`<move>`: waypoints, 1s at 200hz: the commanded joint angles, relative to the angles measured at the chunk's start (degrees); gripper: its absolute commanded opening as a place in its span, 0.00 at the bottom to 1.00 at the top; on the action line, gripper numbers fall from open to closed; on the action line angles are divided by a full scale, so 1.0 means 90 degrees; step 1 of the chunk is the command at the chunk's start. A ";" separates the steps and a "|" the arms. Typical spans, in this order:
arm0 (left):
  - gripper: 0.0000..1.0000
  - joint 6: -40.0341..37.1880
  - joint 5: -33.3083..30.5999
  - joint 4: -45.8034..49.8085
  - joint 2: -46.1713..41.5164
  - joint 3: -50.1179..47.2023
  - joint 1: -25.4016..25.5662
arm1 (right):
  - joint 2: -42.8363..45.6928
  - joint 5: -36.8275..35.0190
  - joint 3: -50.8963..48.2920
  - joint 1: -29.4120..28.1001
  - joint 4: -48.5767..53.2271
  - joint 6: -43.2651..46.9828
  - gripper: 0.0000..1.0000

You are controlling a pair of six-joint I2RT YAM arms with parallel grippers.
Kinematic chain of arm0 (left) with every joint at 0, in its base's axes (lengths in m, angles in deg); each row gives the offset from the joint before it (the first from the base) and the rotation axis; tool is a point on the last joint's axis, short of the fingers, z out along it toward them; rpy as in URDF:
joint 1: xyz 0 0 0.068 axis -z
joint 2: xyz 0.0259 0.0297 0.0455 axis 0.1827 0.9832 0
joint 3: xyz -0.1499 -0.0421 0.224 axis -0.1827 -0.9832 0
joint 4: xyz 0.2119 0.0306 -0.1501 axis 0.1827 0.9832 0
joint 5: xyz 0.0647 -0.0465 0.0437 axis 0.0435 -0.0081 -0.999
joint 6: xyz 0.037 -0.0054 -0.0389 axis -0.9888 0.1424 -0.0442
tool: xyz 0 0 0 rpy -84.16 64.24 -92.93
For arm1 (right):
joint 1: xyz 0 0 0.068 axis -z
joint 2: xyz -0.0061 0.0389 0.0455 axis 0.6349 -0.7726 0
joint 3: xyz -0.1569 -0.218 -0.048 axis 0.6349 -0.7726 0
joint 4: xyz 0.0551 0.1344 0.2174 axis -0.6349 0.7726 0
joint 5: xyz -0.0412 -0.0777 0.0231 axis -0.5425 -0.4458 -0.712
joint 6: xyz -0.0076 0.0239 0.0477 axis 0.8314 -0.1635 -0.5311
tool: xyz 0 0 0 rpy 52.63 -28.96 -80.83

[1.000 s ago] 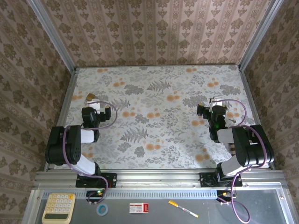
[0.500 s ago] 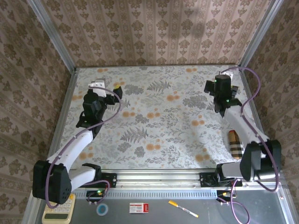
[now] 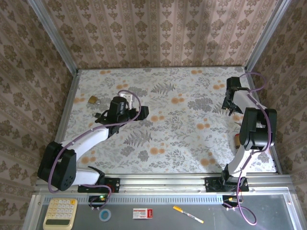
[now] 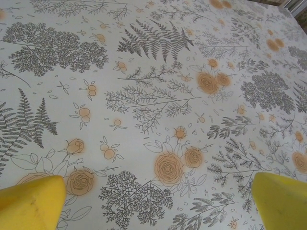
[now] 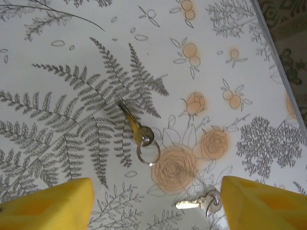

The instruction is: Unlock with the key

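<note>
Two small silvery keys lie on the flowered tablecloth in the right wrist view. One key (image 5: 135, 126) with a wire ring (image 5: 148, 153) lies on a fern print. The other key (image 5: 197, 203) lies lower, close to the right-hand yellow finger (image 5: 261, 203). My right gripper (image 5: 156, 206) hovers open above them, holding nothing; it is near the table's far right edge (image 3: 229, 101). A brass padlock (image 3: 93, 100) sits at the far left. My left gripper (image 3: 136, 114) is right of the padlock, open (image 4: 158, 201) over bare cloth.
The metal rail of the table's right edge (image 5: 280, 62) runs close beside the keys. A striped object (image 3: 236, 141) lies by the right arm's forearm. A calculator (image 3: 60, 213), a tape roll, a small box and a pen lie on the near shelf.
The left arm swung right from the far left toward the middle. The right arm drew in and moved slightly right near the far right edge, above the keys.
</note>
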 commanded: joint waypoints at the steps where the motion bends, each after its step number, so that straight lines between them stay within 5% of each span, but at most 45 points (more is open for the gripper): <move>1: 1.00 0.0128 0.0144 0.0094 -0.0134 -0.0025 -0.0008 | -0.0298 0.0092 0.0275 0.0080 0.0407 0.0004 0.65; 200: 1.00 0.0243 0.0259 0.0060 0.0424 0.0151 -0.0018 | -0.1534 0.0819 0.0944 0.0412 0.0617 0.0229 0.35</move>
